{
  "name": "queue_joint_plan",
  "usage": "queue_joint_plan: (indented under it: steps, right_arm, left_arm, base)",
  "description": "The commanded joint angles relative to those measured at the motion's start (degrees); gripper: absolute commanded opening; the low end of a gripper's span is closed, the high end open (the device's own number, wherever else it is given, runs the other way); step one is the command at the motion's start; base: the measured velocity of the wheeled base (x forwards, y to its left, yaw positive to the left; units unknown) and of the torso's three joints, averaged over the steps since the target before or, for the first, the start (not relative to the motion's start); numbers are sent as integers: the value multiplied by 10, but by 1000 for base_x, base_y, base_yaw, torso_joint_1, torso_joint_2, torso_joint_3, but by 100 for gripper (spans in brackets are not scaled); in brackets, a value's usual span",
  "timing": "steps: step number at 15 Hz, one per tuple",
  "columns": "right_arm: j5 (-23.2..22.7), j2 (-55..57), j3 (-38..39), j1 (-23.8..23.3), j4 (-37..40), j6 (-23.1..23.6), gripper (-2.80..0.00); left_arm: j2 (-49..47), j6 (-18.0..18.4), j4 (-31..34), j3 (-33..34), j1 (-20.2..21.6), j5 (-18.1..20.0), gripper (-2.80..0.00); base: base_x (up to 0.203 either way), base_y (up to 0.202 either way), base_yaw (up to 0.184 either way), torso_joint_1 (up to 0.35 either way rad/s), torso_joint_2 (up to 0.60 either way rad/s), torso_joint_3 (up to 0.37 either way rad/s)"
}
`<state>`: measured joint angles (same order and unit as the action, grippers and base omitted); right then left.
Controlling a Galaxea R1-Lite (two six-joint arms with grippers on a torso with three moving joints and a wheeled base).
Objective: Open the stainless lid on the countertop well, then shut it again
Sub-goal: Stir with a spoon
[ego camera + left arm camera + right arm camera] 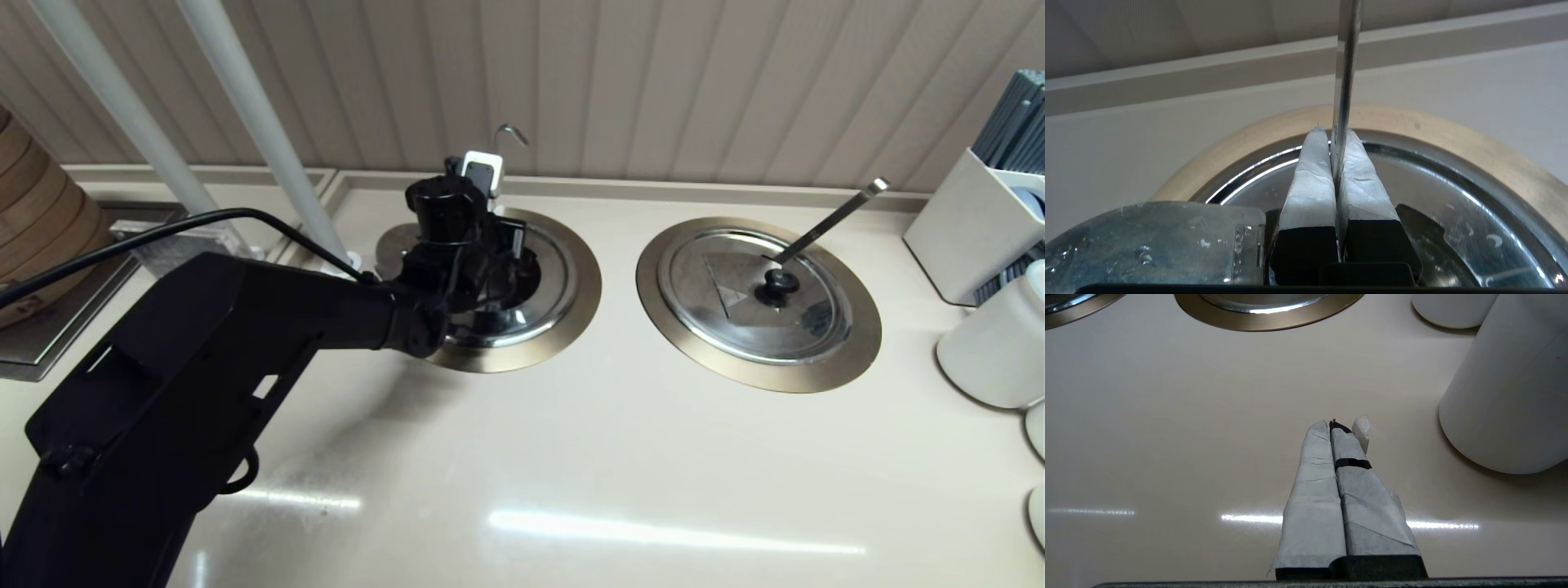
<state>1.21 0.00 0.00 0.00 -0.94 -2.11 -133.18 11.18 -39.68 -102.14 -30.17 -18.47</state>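
Observation:
The countertop well (581, 304) with its bronze-gold collar (1453, 134) is the left of two. Its stainless lid (549, 287) shows a dark wedge-shaped opening (1417, 228), and the steel flap (1151, 245) stands lifted beside my fingers; the black knob is hidden. My left gripper (496, 238) hangs over the lid's far side. Its taped fingers (1310, 179) are shut, and the thin ladle rod (1345, 73) runs down between the tips of the left gripper (1333, 132). The rod's hook end (511, 131) shows above the wrist. My right gripper (1333, 425) is shut and empty, low over bare counter.
The twin well with its closed lid (755, 286) and flat ladle handle (833, 214) lies to the right. White containers (992, 347) and a white holder (971, 229) line the right edge. A bamboo steamer (41, 237) stands far left, and two white poles (245, 106) rise behind my left arm.

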Motion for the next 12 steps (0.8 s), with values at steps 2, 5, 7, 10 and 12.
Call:
queue_joint_plan:
  steps: [2, 5, 7, 10, 12]
  right_arm:
    - [0, 0, 3, 0, 0, 0, -280]
    - [0, 0, 3, 0, 0, 0, -280]
    - [0, 0, 3, 0, 0, 0, -280]
    - [0, 0, 3, 0, 0, 0, -280]
    - [0, 0, 3, 0, 0, 0, -280]
  left_arm:
    - [32, -4, 52, 16, -1, 0, -280]
    - [41, -28, 108, 14, -6, 8, -280]
    - [59, -86, 156, 12, -7, 51, -280]
    - [54, -145, 180, -12, -7, 79, -280]
    - [32, -160, 165, -33, -8, 76, -280]
  base:
    - [0, 0, 0, 0, 0, 0]
    - [0, 0, 0, 0, 0, 0]
    - [0, 0, 0, 0, 0, 0]
    - [0, 0, 0, 0, 0, 0]
    - [0, 0, 0, 0, 0, 0]
